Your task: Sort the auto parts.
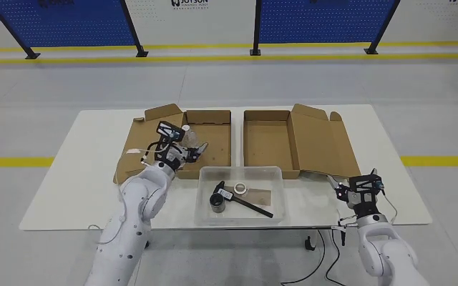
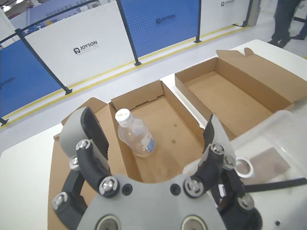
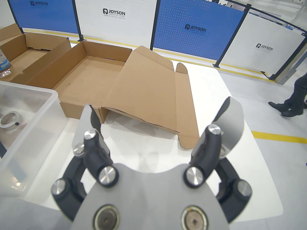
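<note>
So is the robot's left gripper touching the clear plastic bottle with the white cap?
Apart. The left wrist view shows brown cardboard box surface between the clear plastic bottle and both open fingers of the left gripper.

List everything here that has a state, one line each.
left box: open, holding the bottle.
right box: open, empty.
bottle: cap on.
clear bin: uncovered, holding parts.
dark cylinder: standing upright in the bin.
white ring: lying flat in the bin.
left gripper: open, empty, over the left box.
right gripper: open, empty.
</note>
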Motion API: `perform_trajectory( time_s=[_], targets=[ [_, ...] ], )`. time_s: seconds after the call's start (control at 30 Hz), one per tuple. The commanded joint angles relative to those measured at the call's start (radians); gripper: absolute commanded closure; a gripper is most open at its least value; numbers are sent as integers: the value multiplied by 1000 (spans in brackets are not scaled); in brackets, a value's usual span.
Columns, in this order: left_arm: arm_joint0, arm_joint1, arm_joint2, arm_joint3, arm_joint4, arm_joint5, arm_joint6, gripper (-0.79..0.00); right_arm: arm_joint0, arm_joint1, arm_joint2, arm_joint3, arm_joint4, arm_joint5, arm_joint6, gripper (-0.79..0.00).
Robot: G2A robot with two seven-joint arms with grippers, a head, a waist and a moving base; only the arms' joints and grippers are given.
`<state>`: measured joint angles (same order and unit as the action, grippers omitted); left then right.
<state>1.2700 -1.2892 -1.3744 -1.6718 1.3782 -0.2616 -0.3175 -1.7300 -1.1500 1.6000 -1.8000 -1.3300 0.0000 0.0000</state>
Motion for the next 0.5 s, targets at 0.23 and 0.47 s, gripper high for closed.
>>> perform_trajectory(
  time_s=[0.23,0.47],
  targets=[
    [98,20,-13,-178,-109,-181,-304,-785,0,0,0,0,0,0,0,-785],
    [97,32,5,-200,-234,-284,-527,-785,0,0,0,0,0,0,0,-785]
  ],
)
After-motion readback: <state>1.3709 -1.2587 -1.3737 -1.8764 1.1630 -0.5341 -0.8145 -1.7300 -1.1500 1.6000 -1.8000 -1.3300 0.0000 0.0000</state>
